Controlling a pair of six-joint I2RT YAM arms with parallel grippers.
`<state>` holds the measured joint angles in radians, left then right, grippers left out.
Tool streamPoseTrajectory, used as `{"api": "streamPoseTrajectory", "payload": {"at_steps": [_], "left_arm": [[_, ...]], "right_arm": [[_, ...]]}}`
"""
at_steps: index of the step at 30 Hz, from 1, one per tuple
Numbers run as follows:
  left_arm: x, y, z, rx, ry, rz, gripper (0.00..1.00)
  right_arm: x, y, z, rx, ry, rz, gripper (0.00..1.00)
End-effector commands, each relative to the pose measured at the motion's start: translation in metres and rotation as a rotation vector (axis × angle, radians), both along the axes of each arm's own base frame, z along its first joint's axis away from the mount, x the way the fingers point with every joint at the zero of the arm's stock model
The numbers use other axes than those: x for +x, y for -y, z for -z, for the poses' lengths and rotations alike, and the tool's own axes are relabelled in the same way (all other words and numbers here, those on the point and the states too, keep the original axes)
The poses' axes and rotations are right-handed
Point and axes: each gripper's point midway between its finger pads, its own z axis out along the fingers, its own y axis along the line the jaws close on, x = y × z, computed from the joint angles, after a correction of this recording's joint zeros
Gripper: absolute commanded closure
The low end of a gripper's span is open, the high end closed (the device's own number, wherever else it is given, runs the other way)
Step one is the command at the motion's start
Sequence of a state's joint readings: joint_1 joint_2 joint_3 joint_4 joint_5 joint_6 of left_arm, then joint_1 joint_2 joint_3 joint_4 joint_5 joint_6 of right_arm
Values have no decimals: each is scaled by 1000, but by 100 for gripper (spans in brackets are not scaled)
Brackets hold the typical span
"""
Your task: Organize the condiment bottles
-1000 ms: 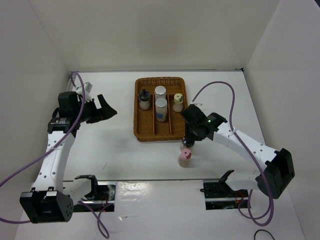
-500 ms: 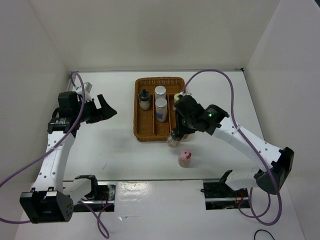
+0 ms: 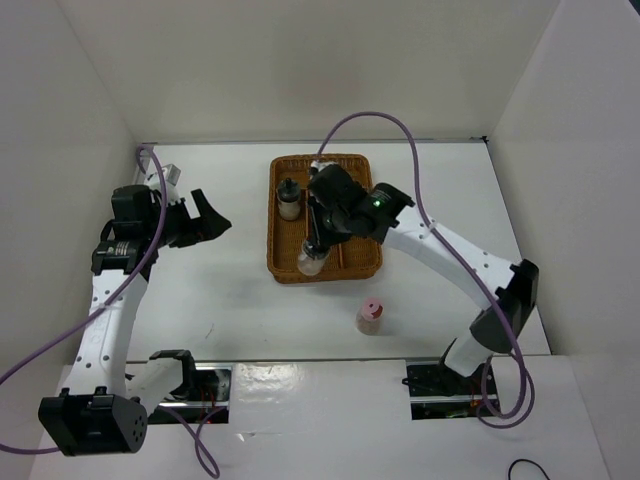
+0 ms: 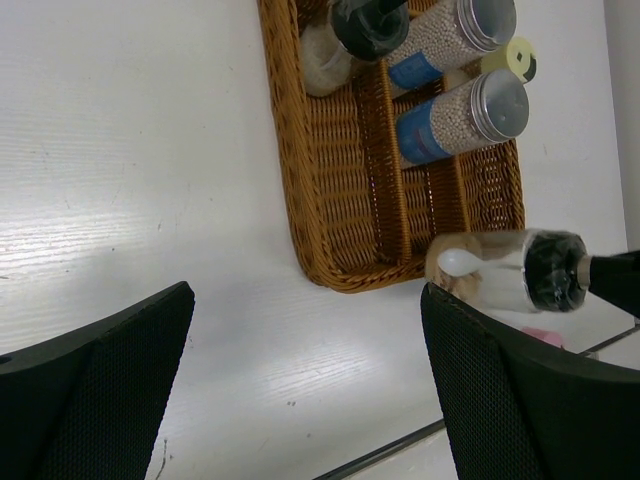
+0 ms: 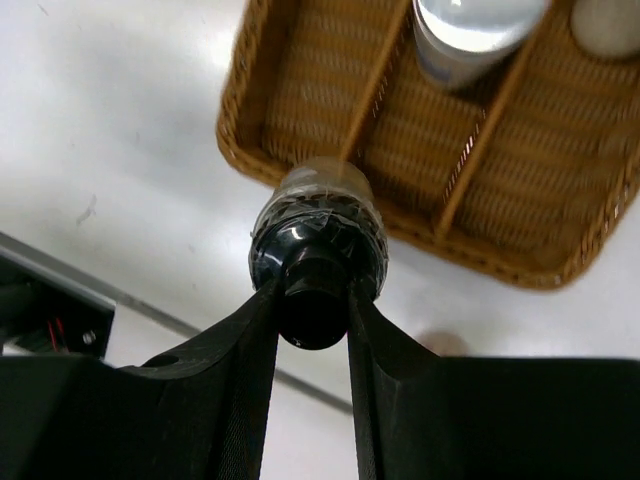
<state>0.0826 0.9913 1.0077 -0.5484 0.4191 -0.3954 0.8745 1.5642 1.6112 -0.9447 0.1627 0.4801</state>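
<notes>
The brown wicker tray (image 3: 290, 268) stands mid-table. My right gripper (image 3: 312, 250) is shut on the black cap of a clear bottle (image 3: 309, 263) and holds it upright over the tray's near left corner; the right wrist view shows my gripper (image 5: 315, 290) pinching the bottle (image 5: 318, 235). It also shows in the left wrist view (image 4: 505, 272). Another black-capped jar (image 3: 289, 198) stands in the tray's left compartment. Two silver-capped jars (image 4: 470, 20) (image 4: 465, 110) and a yellow-green-capped one (image 4: 520, 58) are in the tray. A pink-capped jar (image 3: 370, 316) stands on the table. My left gripper (image 3: 205, 218) is open and empty.
White walls close in the table on the left, back and right. Purple cables (image 3: 385, 125) loop above both arms. Black mounts (image 3: 180, 368) (image 3: 440, 368) sit at the near edge. My right arm (image 3: 440, 250) crosses over the tray's right side.
My right gripper has carried the black-capped bottle from beside the pink-capped jar, left and away, to over the tray's near left corner. The left arm has barely moved.
</notes>
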Motion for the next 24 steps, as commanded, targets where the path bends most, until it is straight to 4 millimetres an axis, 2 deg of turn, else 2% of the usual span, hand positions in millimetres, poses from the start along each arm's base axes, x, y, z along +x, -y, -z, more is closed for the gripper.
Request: {"api": "streamPoseTrajectory", "payload": {"at_steps": [1, 2, 8, 9, 11, 12, 13, 15, 17, 18, 20, 24], "left_arm": [[-1, -3, -3, 8, 19, -16, 0], [-1, -3, -3, 8, 19, -16, 0], [-1, -3, -3, 8, 19, -16, 0], [-1, -3, -3, 8, 19, -16, 0], [-1, -3, -3, 8, 19, -16, 0], [-1, -3, -3, 8, 19, -16, 0], [-1, -3, -3, 8, 19, -16, 0], [-2, -1, -4, 2, 19, -5, 0], [-3, 0, -4, -4, 20, 2, 0], [-3, 0, -4, -4, 20, 2, 0], [-5, 2, -3, -9, 11, 10, 0], [-5, 3, -4, -15, 12, 18, 0]], "right_arm": [[33, -31, -50, 100, 166, -24, 90], [43, -39, -55, 103, 190, -26, 90], [70, -67, -63, 117, 242, -36, 90], [77, -72, -53, 92, 243, -37, 90], [88, -74, -51, 79, 253, -25, 90], [92, -76, -35, 51, 237, -21, 90], [98, -78, -36, 44, 253, -18, 89], [108, -80, -21, 20, 251, -10, 89], [116, -83, -20, 26, 257, 0, 89], [119, -85, -10, 5, 251, -11, 89], [131, -84, -14, 0, 272, 3, 89], [145, -88, -2, -33, 270, 4, 89]]}}
